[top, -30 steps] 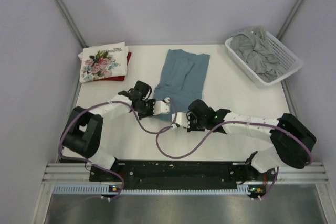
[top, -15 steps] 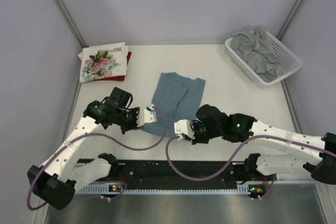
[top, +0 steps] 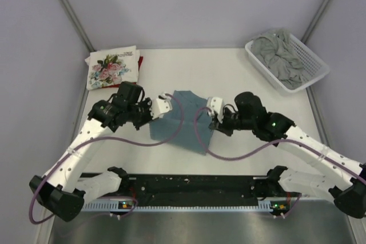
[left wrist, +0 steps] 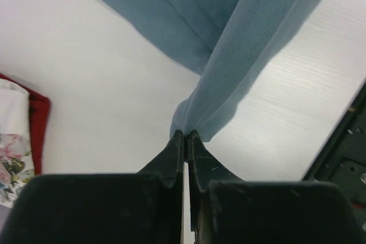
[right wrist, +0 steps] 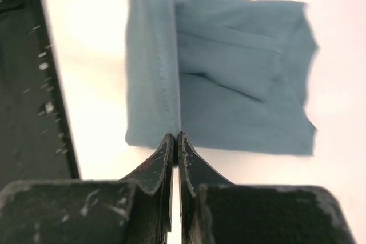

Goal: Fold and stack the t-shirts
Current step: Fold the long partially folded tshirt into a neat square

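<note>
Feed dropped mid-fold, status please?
Shut on blue shirt: left jaws, right jaws; edge lifted. Floral shirt folded far left, grey shirt in basket. Nothing blocking the fold.

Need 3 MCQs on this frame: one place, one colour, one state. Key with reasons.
1. Where is the grey shirt?
A) in the basket
B) on the floral shirt
C) under the teal shirt

2. What colour is the shirt under the floral shirt?
A) grey
B) dark red
C) teal

3. How is the teal shirt held?
A) not held
B) by one gripper only
C) by the left gripper and the right gripper, each shut on its edge

Key:
1 A: grey cloth fills the basket at far right.
2 B: the dark red shirt peeks out beneath it.
3 C: each wrist view shows closed jaws pinching teal cloth.
</note>
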You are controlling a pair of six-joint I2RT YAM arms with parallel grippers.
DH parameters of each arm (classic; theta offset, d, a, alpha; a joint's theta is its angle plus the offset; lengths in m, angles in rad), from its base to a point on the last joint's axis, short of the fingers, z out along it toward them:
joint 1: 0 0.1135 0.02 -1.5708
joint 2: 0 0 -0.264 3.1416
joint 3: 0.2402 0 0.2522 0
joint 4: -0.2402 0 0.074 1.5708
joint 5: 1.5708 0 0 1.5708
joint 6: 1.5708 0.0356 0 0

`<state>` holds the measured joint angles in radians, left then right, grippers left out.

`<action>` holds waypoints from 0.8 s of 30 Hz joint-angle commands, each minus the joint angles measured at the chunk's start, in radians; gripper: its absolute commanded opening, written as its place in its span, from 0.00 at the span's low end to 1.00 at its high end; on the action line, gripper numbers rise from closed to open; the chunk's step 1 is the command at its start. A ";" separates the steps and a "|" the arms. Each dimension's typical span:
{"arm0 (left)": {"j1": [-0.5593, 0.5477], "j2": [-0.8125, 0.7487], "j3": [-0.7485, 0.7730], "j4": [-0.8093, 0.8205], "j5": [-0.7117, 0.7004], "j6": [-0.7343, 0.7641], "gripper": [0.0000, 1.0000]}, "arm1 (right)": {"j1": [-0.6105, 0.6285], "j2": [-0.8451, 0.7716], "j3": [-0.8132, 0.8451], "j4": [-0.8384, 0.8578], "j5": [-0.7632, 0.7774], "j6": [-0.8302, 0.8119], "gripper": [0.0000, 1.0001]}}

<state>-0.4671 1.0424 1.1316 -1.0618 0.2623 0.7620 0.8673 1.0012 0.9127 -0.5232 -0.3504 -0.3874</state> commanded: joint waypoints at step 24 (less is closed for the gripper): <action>0.002 0.991 0.617 0.553 -0.308 -0.187 0.00 | -0.553 0.545 0.095 0.443 0.086 0.219 0.00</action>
<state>-0.4744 1.9671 1.6505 -0.5758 0.0830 0.6022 0.3431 1.4853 0.9279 -0.1574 -0.3222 -0.1932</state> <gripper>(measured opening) 0.014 0.011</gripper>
